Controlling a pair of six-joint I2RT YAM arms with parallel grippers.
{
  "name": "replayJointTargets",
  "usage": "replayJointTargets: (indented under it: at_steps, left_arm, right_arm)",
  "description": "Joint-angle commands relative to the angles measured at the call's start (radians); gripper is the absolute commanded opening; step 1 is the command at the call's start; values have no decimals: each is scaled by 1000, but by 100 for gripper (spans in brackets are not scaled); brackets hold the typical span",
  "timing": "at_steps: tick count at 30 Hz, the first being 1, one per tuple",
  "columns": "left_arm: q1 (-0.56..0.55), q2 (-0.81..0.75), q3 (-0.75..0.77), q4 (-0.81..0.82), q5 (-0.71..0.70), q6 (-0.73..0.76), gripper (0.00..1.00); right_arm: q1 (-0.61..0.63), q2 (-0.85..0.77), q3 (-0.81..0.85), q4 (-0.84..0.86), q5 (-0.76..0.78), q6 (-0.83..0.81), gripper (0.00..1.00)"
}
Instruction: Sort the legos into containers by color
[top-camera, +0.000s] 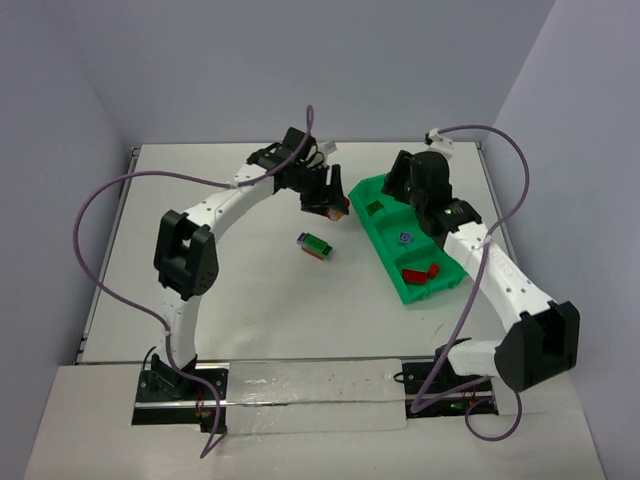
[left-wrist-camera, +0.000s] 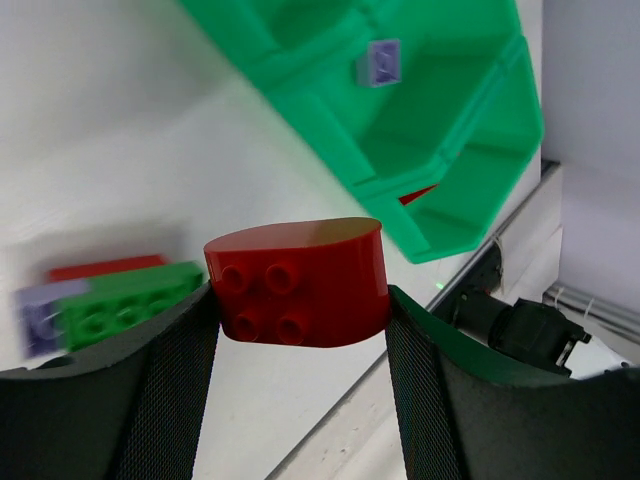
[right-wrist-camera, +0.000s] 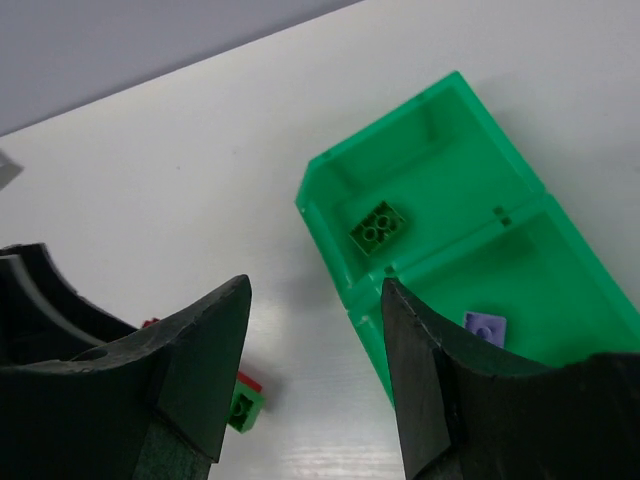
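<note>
Red rounded brick (left-wrist-camera: 297, 283) is pinched by its sides in the left end effector (top-camera: 327, 207); it could twist out short of the green tray (right-wrist-camera: 335, 270). Right end effector (right-wrist-camera: 315, 330) gapes empty above the tray, so collision risk.

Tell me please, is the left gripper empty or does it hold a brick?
It holds one: in the left wrist view a red brick is pinched in the left gripper, pressed against it on both sides.
</note>
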Motion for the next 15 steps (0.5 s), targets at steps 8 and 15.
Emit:
replayJointTargets:
  at_steps: [8,15]
  left_arm:
    - [-292,123,198,72,1,-13,0]
    - [-390,212,254,154,-42,-77,0]
  right_arm:
    - [-31,-394,-143,-202,225,38,66]
    - [-35,-559,-141,-303,243,85,67]
